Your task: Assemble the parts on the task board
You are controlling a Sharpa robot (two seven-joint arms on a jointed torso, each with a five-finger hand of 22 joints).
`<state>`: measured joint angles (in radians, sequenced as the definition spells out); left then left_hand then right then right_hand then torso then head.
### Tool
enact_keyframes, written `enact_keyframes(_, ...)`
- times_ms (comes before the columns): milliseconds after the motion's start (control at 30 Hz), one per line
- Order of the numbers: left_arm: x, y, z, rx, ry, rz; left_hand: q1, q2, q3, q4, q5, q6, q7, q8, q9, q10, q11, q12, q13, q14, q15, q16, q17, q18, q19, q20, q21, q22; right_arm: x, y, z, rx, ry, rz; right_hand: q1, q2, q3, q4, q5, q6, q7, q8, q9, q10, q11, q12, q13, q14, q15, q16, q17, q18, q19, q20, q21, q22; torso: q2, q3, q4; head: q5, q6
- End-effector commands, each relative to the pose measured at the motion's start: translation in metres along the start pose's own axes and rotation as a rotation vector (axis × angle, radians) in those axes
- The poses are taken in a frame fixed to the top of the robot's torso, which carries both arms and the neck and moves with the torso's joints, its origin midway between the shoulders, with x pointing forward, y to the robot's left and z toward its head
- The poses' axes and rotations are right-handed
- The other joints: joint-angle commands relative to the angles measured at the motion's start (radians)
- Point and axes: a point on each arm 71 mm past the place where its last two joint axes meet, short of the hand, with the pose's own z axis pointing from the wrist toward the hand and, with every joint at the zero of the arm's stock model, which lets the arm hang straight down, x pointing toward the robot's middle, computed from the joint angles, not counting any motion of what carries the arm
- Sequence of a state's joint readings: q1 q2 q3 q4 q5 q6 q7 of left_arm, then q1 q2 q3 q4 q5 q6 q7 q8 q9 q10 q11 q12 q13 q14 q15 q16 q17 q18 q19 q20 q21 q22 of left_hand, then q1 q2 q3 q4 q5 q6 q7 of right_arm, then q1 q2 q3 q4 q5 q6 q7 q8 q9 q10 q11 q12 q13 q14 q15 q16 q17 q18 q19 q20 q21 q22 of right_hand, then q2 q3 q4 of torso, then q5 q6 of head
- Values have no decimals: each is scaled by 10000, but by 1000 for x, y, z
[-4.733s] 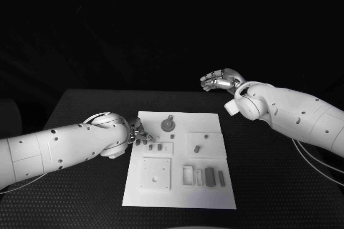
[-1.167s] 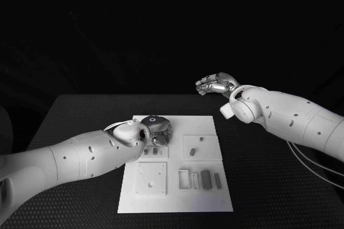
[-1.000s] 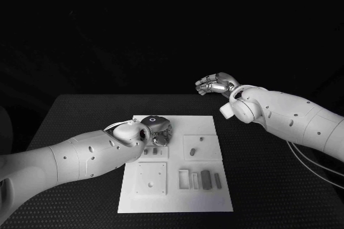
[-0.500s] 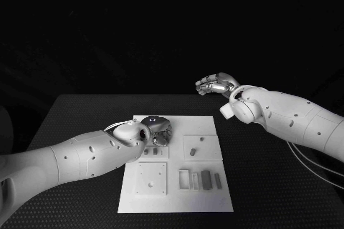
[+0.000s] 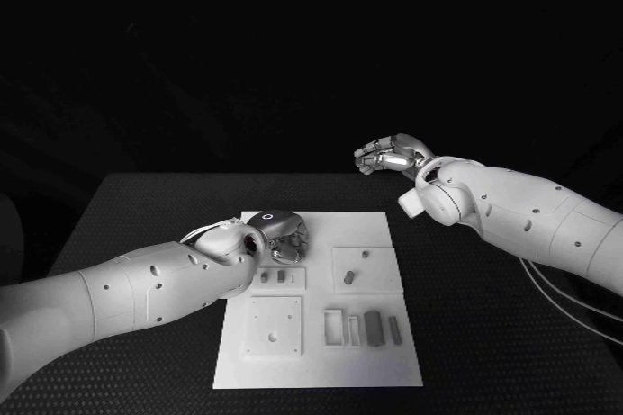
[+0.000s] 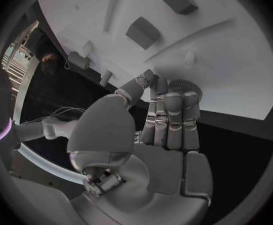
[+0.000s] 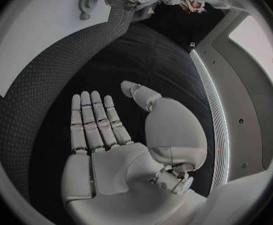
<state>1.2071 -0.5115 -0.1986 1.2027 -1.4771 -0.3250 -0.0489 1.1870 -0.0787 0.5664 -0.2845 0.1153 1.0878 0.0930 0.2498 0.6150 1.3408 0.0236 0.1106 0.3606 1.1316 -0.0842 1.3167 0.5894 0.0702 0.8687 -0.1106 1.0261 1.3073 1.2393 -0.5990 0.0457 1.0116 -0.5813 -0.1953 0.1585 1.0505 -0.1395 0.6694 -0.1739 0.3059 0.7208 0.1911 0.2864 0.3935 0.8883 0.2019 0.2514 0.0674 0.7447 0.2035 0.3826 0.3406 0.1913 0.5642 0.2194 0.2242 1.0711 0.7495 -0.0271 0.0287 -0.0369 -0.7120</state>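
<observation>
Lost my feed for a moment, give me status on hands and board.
Left hand on the small peg beside the gear at the board's far left corner, fingers around it. Right hand open, raised beyond the table. Nothing in the way.

The one thing here apart from the job is the black table (image 5: 143, 208), a flat rectangular top covered all over in a fine, dotted, matte weave. It spreads out beneath my left hand (image 5: 279, 235) and runs on past it to either side and towards me. Its far edge lies near my right hand (image 5: 390, 154), which is raised above that edge. From the wrist behind my right hand (image 7: 102, 135), the same grainy surface (image 7: 24, 115) curves away beyond my fingertips.
</observation>
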Motion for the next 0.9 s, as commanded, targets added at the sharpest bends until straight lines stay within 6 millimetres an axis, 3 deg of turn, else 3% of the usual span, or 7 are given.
enact_keyframes(33,-10,1,0,-83,-411,-1105,-2,82,44,-3,38,62,9,42,10,89,14,12,9,59,-14,68,-4,60,60,-682,43,202,0,0,0,-101,67,11,-82,16,-53,-7,65,-84,409,63,-15,55,7,-50,11,-80,16,30,-13,-161,-41,-6,-57,14,-2,1,4,-5,21)
enact_keyframes(233,-24,7,-8,-12,-576,-1641,-6,91,51,-1,50,64,10,38,4,98,12,3,11,68,-17,70,-10,62,69,-686,50,199,-2,0,-1,-75,43,2,-82,14,-53,-9,65,-83,409,64,-16,56,6,-51,11,-81,16,32,-15,-161,-40,-6,-61,18,-11,-1,28,-10,47)
enact_keyframes(367,-26,15,-17,-56,-237,-2287,-19,96,49,4,52,64,12,36,0,105,11,-2,12,78,-18,74,-14,62,75,-688,54,196,-2,-1,-2,-67,47,2,-83,11,-54,-10,64,-83,408,65,-17,57,5,-52,11,-81,16,32,-16,-161,-40,-6,-64,20,-11,2,30,21,67)
enact_keyframes(900,-27,50,-42,-767,-49,-2201,-8,112,57,-12,41,58,13,26,-11,110,9,-29,13,97,-21,79,-26,69,91,-698,64,189,-6,-3,-3,-30,-26,-21,-84,8,-55,-10,64,-82,407,68,-20,59,2,-56,11,-83,13,36,-21,-160,-36,-6,-75,31,-1,-12,26,62,44)
